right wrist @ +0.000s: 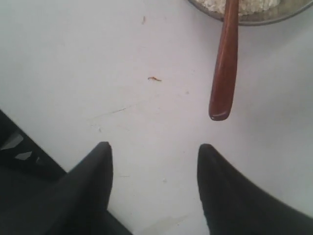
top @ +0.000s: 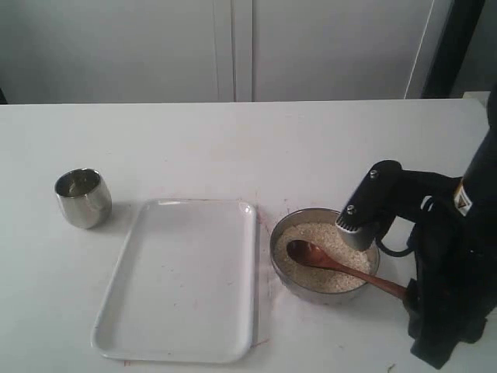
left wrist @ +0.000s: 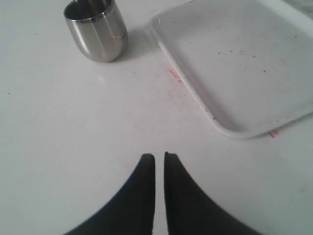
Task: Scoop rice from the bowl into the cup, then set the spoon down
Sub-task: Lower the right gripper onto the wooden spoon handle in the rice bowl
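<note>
The steel bowl stands right of centre and holds rice. The wooden spoon lies with its head on the rice, and its handle sticks out over the near right rim. The right wrist view has the handle's end a short way ahead of my right gripper, which is open, empty and apart from it, above the bare table. At the far left stands the steel cup, upright. My left gripper is shut on nothing, over the table, some way short of the cup.
A white rectangular tray lies between cup and bowl; its corner is ahead of the left gripper. The right arm fills the near right corner. Table edge and dark gear show beside one right finger.
</note>
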`<state>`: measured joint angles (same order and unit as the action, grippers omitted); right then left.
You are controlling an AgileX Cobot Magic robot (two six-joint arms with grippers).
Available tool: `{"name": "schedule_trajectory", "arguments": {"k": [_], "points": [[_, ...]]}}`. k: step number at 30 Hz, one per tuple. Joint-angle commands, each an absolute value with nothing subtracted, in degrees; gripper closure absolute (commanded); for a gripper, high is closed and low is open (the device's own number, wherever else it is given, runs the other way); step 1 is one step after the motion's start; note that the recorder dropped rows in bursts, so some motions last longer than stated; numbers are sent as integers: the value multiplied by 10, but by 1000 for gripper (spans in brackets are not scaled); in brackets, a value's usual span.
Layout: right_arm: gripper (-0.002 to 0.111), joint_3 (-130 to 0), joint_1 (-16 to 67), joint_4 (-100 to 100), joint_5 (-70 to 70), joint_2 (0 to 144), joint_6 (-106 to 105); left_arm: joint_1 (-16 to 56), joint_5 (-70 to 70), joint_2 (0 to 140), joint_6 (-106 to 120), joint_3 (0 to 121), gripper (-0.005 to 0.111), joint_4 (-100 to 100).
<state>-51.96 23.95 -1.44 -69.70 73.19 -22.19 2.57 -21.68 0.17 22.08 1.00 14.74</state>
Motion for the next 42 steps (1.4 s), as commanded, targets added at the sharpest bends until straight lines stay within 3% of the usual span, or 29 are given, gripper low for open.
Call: {"name": "schedule_trajectory", "arguments": {"k": [1, 9, 35, 42], "points": [[57, -518, 241, -49, -680, 760, -201, 24, -219, 0, 223, 7, 92, 154], [48, -518, 241, -49, -621, 786, -201, 24, -219, 0, 223, 7, 92, 154], [48, -519, 241, -124, -565, 891, -175, 24, -219, 0, 223, 7, 92, 154], [55, -519, 241, -124, -565, 897, -175, 24, -219, 0, 223, 7, 92, 154]]}}
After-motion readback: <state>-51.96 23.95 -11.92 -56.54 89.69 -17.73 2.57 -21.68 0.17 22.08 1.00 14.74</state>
